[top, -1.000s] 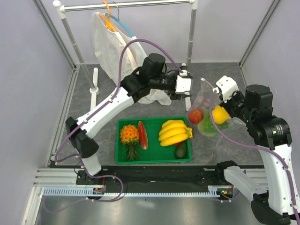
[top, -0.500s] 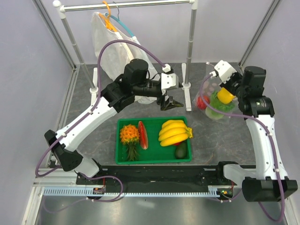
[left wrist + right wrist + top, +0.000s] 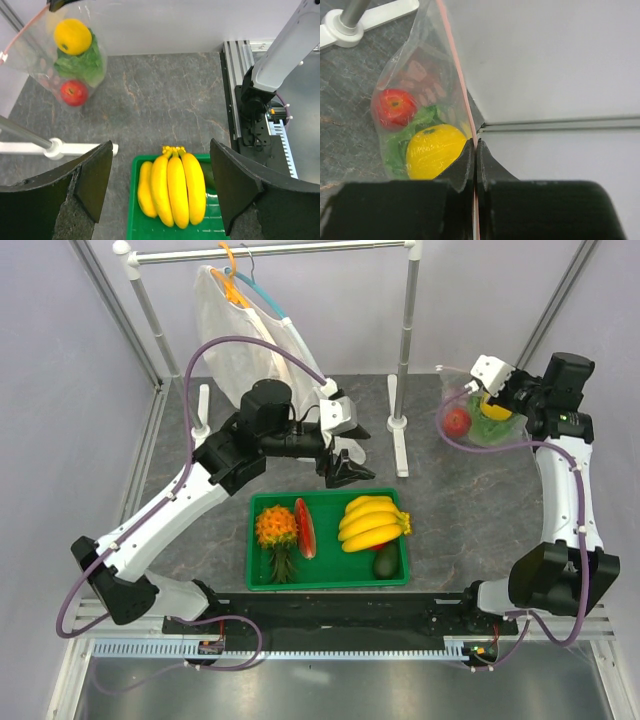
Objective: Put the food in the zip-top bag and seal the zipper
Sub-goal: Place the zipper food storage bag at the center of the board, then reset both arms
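All three pieces of food are inside the zip-top bag (image 3: 480,422), so the filling part looks done. In the left wrist view the yellow fruit (image 3: 73,36) sits uppermost, the lettuce (image 3: 82,65) is under it and the tomato (image 3: 74,92) is lowest, all behind the clear dotted plastic. The bag is at the far right of the tabletop (image 3: 470,530), close to the right wall and well apart from the green tray (image 3: 260,580). It hangs from its mouth, and I cannot tell whether its bottom touches the surface.

The right hand (image 3: 474,147) is closed, its two fingers pinched flat on the zipper (image 3: 455,65) at one end of the strip. From there the pink strip runs away as a single thin line, which suggests the two sides lie together. The pictures do not show whether it is pressed shut along its whole width, so the seal is the part left to confirm or finish.

The left hand (image 3: 350,451) is open and empty, jaws spread wide. It hovers over the middle of the tabletop at the far edge of the tray, above the bananas (image 3: 372,523). These and the pineapple (image 3: 275,530) lie in the tray and are not meant for the bag.
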{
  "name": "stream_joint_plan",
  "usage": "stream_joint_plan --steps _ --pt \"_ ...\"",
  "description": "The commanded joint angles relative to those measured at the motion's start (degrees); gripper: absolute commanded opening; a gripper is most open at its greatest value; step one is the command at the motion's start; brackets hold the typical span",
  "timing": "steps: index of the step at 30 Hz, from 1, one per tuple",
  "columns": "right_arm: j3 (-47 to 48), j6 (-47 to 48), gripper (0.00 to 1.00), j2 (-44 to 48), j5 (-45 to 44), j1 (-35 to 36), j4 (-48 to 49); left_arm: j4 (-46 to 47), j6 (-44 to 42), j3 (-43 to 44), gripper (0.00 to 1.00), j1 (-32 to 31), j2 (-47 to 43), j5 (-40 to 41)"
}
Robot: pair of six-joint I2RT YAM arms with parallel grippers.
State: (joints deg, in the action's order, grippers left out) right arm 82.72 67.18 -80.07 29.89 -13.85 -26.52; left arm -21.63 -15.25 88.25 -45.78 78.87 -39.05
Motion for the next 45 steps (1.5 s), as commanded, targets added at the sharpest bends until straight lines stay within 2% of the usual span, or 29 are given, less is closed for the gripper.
stream_joint_plan --steps 1,3,10,16,18,19,20,22,23,25,29,32,34,36,37,39,40,41,45 --pt "-3.07 8.31 0.0 4.64 5.89 -0.04 -5.26 1.77 3.38 -2.99 0.85 1.3 -4.07 1.16" --pt "-8.35 11.2 0.0 8.15 4.13 -0.48 -9.57 1.5 3.29 -4.4 0.85 1.74 -4.95 1.52" --pt "-21.8 25.08 0.0 20.38 2.2 -0.92 -35.92 0.71 3.29 -6.95 0.85 2.27 -7.24 1.52" --pt "-32.34 30.64 0.0 28.65 -0.7 -0.92 -44.75 0.27 5.22 -10.1 0.85 2.45 -7.68 2.22" --pt "-34.55 31.44 0.1 30.49 -1.76 -0.92 -46.59 -0.69 7.06 -10.55 0.85 2.8 -7.68 2.84" --pt "-34.55 31.52 0.2 31.02 -1.76 -0.92 -47.65 -1.31 7.94 -10.47 0.85 3.15 -7.59 2.84" --pt "-34.21 31.61 0.55 31.46 -1.33 -0.92 -48.61 -2.88 9.6 -10.46 0.85 3.41 -7.5 1.97" --pt "-31.24 27.94 0.82 32.43 0.25 -0.83 -50.29 -4.03 12.33 -10.99 0.86 4.99 -7.77 0.12" --pt "-29.65 26.09 0.93 32.61 2.61 -0.92 -50.9 -4.65 12.95 -11.51 0.93 6.3 -8.03 -2.06" --pt "-24.48 22.66 0.98 32.26 5.25 -0.92 -54.41 -5.44 13.31 -13.53 0.96 7.63 -9.69 -3.4" --pt "-16.99 12.39 0.98 32.26 11.67 -0.92 -55.3 -9.99 13.58 -14.51 1.0 13.76 -12.6 -6.03" --pt "-12.5 -1.31 0.98 31.39 16.77 -0.83 -51.8 -15.53 13.4 -11.62 1.0 19.73 -12.87 -5.6" --pt "-11.62 -15.41 0.98 30.77 18.01 -0.92 -44.96 -24.66 11.48 -8.2 1.0 22.74 -10.86 -4.64" --pt "-11.7 -23.9 0.98 29.28 17.84 -0.83 -38.71 -34.82 9.63 -4.69 1.0 28.09 -8.74 -4.19" --pt "-12.22 -30.2 0.98 28.49 17.31 -0.92 -37.13 -37.32 7.71 -3.97 1.0 30.11 -7.25 -4.8" --pt "-13.8 -35.51 0.98 26.12 16.0 -0.92 -32.91 -41.89 5.33 -4.57 0.99 36.18 -7.15 -4.46" --pt "-14.77 -42.32 0.98 25.24 12.86 -0.83 -31.06 -42.96 4.18 -5.18 1.0 38.2 -7.85 -4.72" --pt "-15.74 -44.57 0.98 23.31 10.65 -0.83 -28.26 -43.84 3.3 -5.8 1.0 42.05 -8.2 -4.55" --pt "-18.98 -45.73 0.98 18.64 8.43 -0.92 -28.76 -47.98 -1.01 -8.26 1.0 50.16 -8.38 -3.41"
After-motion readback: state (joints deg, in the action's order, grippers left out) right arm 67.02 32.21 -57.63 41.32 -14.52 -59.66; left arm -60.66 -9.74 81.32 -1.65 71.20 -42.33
